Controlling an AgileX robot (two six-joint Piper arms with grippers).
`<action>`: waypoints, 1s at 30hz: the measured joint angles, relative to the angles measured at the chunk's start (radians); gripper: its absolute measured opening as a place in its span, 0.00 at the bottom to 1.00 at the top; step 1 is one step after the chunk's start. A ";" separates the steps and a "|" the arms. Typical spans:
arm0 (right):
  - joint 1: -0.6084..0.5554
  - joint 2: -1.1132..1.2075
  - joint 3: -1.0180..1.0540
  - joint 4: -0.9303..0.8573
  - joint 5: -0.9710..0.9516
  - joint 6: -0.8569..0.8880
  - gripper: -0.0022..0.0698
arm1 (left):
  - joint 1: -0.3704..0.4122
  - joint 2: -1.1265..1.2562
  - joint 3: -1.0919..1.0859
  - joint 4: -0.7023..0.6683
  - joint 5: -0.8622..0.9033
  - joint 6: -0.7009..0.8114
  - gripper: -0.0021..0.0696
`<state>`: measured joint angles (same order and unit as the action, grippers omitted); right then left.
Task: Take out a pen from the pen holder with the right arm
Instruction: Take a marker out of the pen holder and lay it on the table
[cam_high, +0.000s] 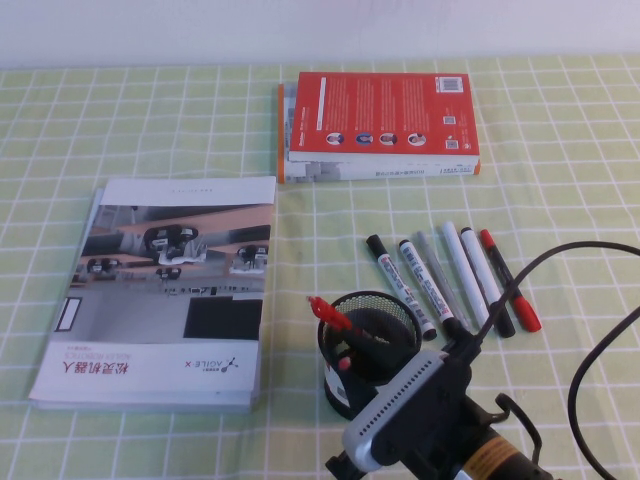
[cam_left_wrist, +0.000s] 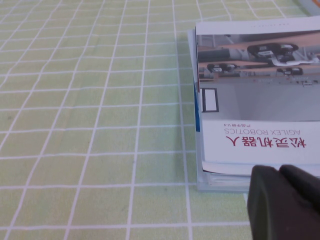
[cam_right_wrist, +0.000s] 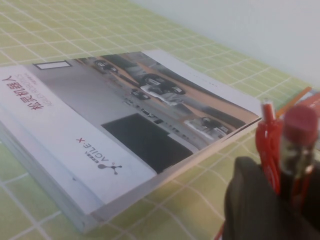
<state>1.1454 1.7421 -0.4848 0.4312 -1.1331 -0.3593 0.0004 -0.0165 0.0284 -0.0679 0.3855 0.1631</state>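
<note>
Leaning red pen (cam_high: 333, 317) in holder (cam_high: 400, 305) under right gripper (cam_high: 375, 350), grip unclear; left gripper (cam_left_wrist: 282, 200) closed by booklet (cam_left_wrist: 250, 100)

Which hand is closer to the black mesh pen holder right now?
Right. The right hand reaches into the pen holder; the left hand is at the edge of the booklet, away to the holder's left.

Red pen (cam_high: 332, 316) aslant in mesh holder (cam_high: 372, 294)

Black fingers (cam_left_wrist: 280, 205), grey camera bar (cam_high: 395, 405), black cables (cam_high: 598, 345)
</note>
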 joint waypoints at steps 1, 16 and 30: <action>0.000 0.000 0.000 0.000 0.000 0.000 0.19 | 0.000 0.000 0.000 0.000 0.000 0.000 0.02; 0.000 -0.012 0.000 0.007 -0.022 -0.012 0.04 | 0.000 0.000 0.000 0.000 0.000 0.000 0.02; 0.000 -0.278 0.000 0.054 0.101 -0.155 0.04 | 0.000 0.000 0.000 0.000 0.000 0.000 0.02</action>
<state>1.1454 1.4644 -0.4848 0.4853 -1.0316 -0.5142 0.0004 -0.0165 0.0284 -0.0679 0.3855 0.1631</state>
